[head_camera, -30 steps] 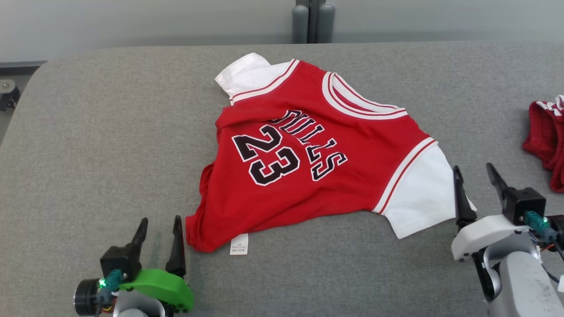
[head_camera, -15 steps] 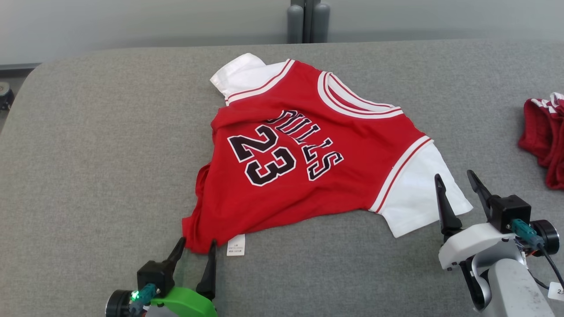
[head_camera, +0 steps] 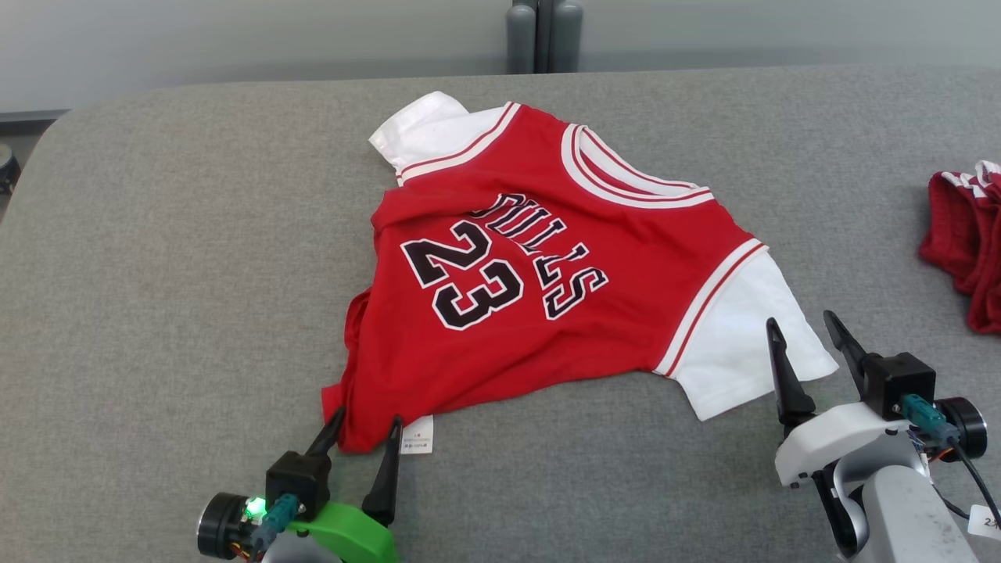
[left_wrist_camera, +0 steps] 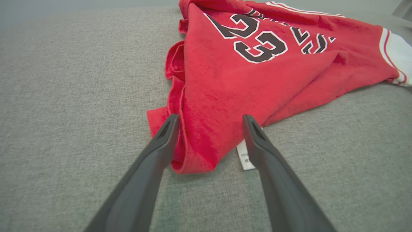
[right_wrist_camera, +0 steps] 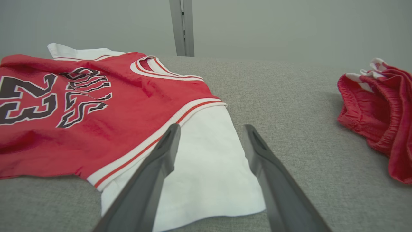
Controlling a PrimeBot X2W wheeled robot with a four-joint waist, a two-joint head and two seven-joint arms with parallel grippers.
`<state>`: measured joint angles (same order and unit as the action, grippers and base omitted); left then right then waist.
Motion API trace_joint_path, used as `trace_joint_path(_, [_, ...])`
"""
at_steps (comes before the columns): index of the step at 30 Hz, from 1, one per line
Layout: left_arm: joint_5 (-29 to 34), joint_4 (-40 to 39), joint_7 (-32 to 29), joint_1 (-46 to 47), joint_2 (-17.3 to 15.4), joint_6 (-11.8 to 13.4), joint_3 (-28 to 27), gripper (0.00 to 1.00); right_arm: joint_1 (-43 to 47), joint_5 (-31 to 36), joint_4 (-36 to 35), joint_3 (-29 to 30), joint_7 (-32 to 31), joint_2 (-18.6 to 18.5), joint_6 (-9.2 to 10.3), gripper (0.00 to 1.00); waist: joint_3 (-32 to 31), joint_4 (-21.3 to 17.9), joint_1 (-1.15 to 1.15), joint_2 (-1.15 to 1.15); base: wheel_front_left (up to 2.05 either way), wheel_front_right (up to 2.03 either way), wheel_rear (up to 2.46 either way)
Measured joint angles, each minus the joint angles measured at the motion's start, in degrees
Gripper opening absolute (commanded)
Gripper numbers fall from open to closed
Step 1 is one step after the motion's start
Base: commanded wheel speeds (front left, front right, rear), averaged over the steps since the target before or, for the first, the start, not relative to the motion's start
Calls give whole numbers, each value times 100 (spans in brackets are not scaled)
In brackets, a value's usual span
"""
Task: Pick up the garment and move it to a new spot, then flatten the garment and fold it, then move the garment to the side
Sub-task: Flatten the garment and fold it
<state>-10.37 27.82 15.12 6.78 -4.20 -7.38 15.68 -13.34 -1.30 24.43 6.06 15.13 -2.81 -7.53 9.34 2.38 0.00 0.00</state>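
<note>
You have the red jersey lying printed side up near the middle of the grey padded table. Its collar is toward the far edge and its hem toward the robot, and the whole shirt is skewed so the hem corner points at the lower left. The black "23" and lettering face up, and the cloth is rumpled along its left side, where a fold of red bunches under the top layer. One white sleeve lies flat at the near right, and the other white sleeve pokes out at the far left. A small white care label sticks out from under the hem corner. Your left gripper is at that corner with its fingers spread apart and holding nothing. In the left wrist view the red hem corner sits between the two tips with the label just beside the right-hand finger, though you cannot tell from here whether the tips touch the cloth. Your right gripper is also spread and empty, with its fingers either side of the near sleeve's outer edge. A second red garment with white trim lies bunched at the table's right edge, well apart from the jersey.
</note>
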Motion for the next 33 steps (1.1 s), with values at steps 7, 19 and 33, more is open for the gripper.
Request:
trace_joint_path(7, [94,65,0,-5,-5,-1,62,100,1,-3,45,-7,0,-1,0,100,-20,-10,0,0,0,0,0])
trace_joint_path(19, [38,181,0,109,21,-1,-100,0,26,-27,63,-58,0,0,0,100,24,-33,0,0,0,0,0])
trace_joint_path(33, [-401,213,0,1220,-299,-1,-550,3,-130,-80,59,-258,0,0,0,100,262,-206,0,0,0,0,0])
